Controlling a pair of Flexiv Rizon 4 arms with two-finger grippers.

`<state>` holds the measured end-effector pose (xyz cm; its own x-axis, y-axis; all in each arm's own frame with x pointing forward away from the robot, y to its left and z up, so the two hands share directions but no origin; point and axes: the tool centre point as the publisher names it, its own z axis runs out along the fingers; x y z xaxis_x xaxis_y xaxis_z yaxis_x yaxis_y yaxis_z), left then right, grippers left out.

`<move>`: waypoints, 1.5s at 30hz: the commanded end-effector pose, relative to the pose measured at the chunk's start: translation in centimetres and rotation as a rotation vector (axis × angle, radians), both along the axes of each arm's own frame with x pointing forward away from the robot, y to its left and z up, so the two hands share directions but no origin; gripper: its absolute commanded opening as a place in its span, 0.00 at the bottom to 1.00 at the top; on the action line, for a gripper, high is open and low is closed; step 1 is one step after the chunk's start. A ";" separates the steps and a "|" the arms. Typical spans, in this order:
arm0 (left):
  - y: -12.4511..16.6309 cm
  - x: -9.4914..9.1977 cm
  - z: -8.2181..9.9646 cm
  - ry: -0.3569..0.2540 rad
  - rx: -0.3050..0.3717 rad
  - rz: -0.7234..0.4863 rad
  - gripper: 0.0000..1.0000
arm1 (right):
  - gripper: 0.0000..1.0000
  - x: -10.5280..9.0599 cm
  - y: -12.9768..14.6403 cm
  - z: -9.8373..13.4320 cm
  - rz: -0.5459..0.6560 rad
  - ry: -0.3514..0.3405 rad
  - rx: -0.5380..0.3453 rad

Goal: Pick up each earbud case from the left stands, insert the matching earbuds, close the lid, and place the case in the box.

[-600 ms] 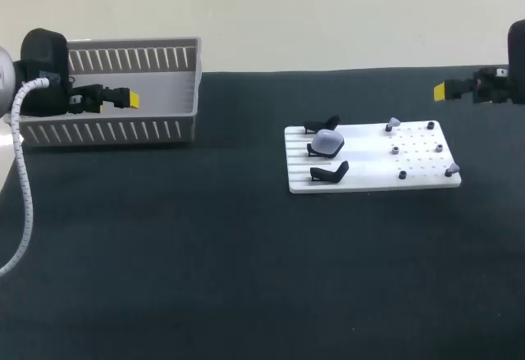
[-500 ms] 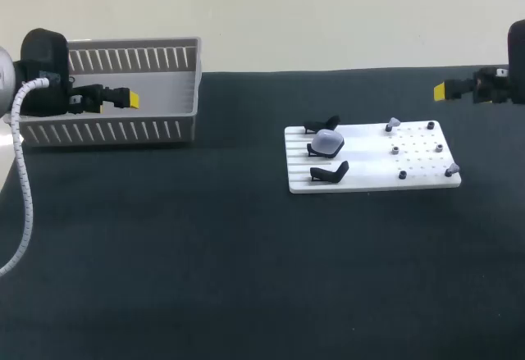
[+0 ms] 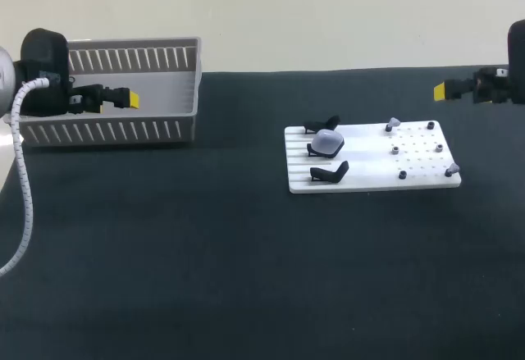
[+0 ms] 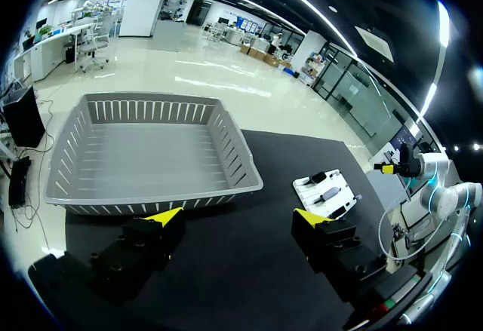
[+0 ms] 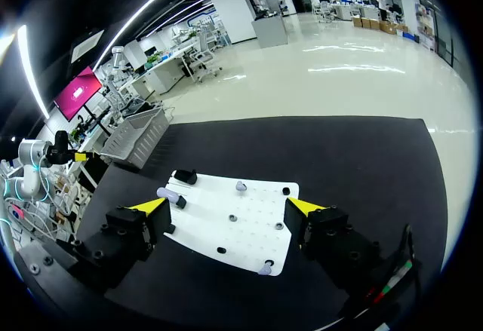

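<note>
The left gripper (image 4: 235, 216) is hanging spread wide, gripping nothing, the grey slatted plastic box (image 4: 98, 199) lying ahead of its fingers. The right gripper (image 5: 226, 206) is gaping too, facing the white pegged board (image 5: 215, 195). The pale rounded earbud case (image 3: 327, 141) is sitting on the board's middle black stand (image 3: 312, 149), clearest from the head view

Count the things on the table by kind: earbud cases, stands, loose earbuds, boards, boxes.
earbud case: 1
black stands: 3
loose earbuds: 2
white board: 1
grey box: 1
Total: 8
</note>
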<state>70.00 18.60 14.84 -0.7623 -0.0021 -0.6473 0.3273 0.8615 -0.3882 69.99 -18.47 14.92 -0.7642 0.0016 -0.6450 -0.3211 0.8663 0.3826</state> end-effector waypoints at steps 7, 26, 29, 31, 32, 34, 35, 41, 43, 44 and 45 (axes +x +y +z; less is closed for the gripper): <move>-1.5 -0.2 0.7 -0.076 -0.026 -0.138 1.00 | 1.00 0.0 0.0 0.0 -0.001 0.000 -0.002; -6.6 -1.0 0.8 -0.331 0.009 -0.652 1.00 | 1.00 0.0 0.0 0.0 -0.001 0.000 -0.002; -7.6 -0.9 0.6 -0.348 0.004 -0.725 1.00 | 1.00 0.0 0.0 0.0 -0.001 0.000 -0.002; -8.4 -0.9 0.5 -0.359 -0.018 -0.795 1.00 | 1.00 0.0 0.0 0.0 -0.001 0.000 -0.002; -8.7 -0.9 0.4 -0.368 -0.016 -0.819 1.00 | 1.00 0.0 0.0 0.0 -0.001 0.000 -0.002; -9.5 -0.8 0.1 -0.379 -0.016 -0.871 1.00 | 1.00 0.0 0.0 0.0 -0.001 0.000 -0.002; -9.9 -0.7 0.0 -0.383 -0.007 -0.897 1.00 | 1.00 0.0 0.0 0.0 -0.001 0.000 -0.002; -11.9 -0.1 -0.7 -0.405 0.031 -0.996 1.00 | 1.00 0.0 0.0 0.0 -0.001 0.000 -0.002; -12.6 0.1 -0.9 -0.402 0.029 -1.019 1.00 | 1.00 0.0 0.0 0.0 -0.001 0.000 -0.002; -12.9 0.2 -1.1 -0.399 0.029 -1.028 1.00 | 1.00 0.0 0.0 0.0 -0.001 0.000 -0.002; -13.3 0.2 -1.3 -0.392 0.025 -1.037 1.00 | 1.00 0.0 0.0 0.0 -0.001 0.000 -0.002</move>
